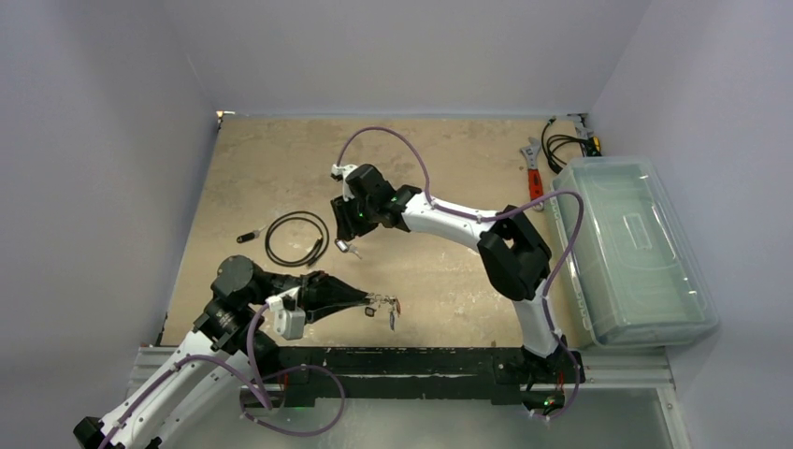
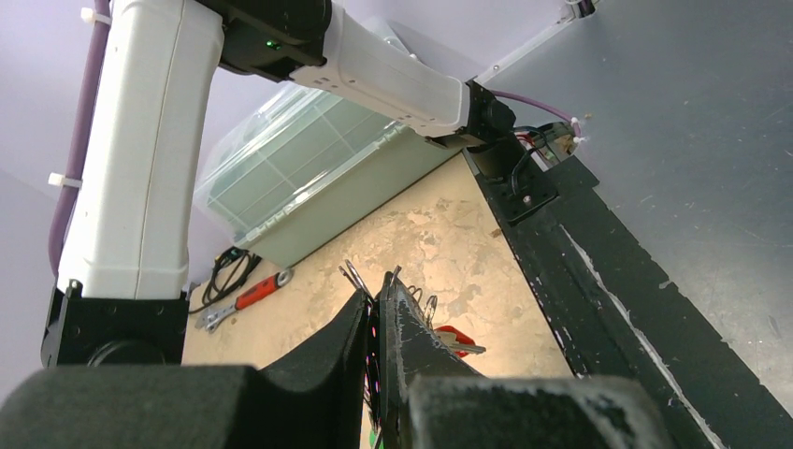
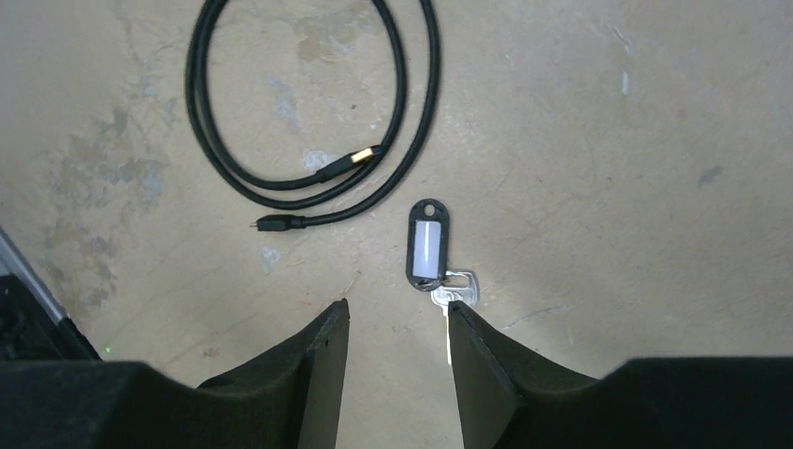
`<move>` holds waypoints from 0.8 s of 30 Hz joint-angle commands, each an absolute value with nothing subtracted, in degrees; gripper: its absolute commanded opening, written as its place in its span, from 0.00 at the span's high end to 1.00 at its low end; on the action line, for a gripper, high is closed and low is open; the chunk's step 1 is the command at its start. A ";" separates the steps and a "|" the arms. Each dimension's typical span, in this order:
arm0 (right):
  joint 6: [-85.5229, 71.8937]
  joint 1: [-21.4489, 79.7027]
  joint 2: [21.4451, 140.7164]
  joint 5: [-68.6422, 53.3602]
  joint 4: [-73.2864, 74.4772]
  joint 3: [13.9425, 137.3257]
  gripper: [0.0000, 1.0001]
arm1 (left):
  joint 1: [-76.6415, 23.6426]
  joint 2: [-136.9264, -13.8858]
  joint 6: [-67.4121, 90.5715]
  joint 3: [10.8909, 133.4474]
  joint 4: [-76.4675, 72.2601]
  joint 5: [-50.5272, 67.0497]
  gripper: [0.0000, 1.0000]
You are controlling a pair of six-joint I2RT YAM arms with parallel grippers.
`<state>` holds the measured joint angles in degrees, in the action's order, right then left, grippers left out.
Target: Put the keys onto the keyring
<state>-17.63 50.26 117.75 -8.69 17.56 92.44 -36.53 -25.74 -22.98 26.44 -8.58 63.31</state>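
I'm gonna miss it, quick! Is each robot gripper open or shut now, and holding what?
Left gripper: shut on the keyring.
Right gripper: open, holding nothing; a black-tagged key lies just ahead.

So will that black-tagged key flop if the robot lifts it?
Probably a bit: the black tag and key look joined only at one end, so one may dangle. Lying flat on the table, it could slide when nudged.
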 commanded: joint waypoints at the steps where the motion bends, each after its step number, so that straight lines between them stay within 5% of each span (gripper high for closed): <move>1: -28.16 50.81 117.61 -2.38 19.28 95.50 0.54 | -36.85 -25.50 -22.26 26.63 -12.59 64.07 1.00; 13: -38.18 51.40 120.09 2.61 17.22 94.17 0.65 | -36.96 -24.74 -22.14 26.39 -12.66 63.64 1.00; 24: -39.82 52.99 124.28 2.80 18.58 96.42 0.62 | -37.30 -24.36 -22.25 26.13 -12.57 63.07 1.00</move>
